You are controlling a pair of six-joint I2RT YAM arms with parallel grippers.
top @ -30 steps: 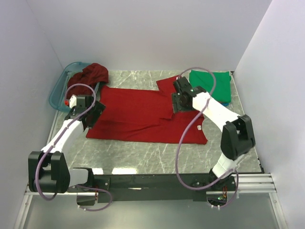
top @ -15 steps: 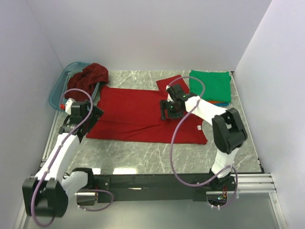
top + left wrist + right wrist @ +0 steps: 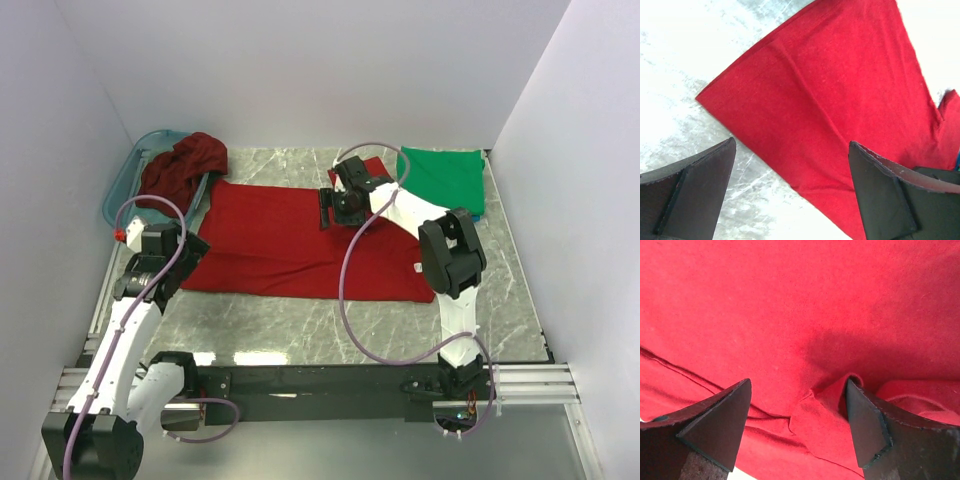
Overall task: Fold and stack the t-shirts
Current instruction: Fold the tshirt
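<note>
A bright red t-shirt [image 3: 280, 240] lies spread flat across the middle of the table. My left gripper [image 3: 192, 252] is open above the shirt's near left corner; in the left wrist view [image 3: 790, 165] that red corner [image 3: 840, 90] lies between the jaws, untouched. My right gripper [image 3: 324, 210] is open, low over the shirt's back part near its sleeve; in the right wrist view [image 3: 797, 410] a small raised fold of red cloth [image 3: 822, 407] lies between the jaws, against the right finger [image 3: 872, 425]. A maroon shirt [image 3: 187, 163] is heaped on the basket. A folded green shirt [image 3: 442, 178] lies at the back right.
The teal plastic basket [image 3: 122, 192] stands at the back left against the wall. White walls close in the left, back and right sides. Bare marble table [image 3: 300, 325] shows in front of the red shirt. A sliver of blue cloth [image 3: 476, 214] shows under the green shirt.
My right gripper has swung left and toward the back across the red shirt. My left gripper has drawn back toward the near left, off the shirt's left edge.
</note>
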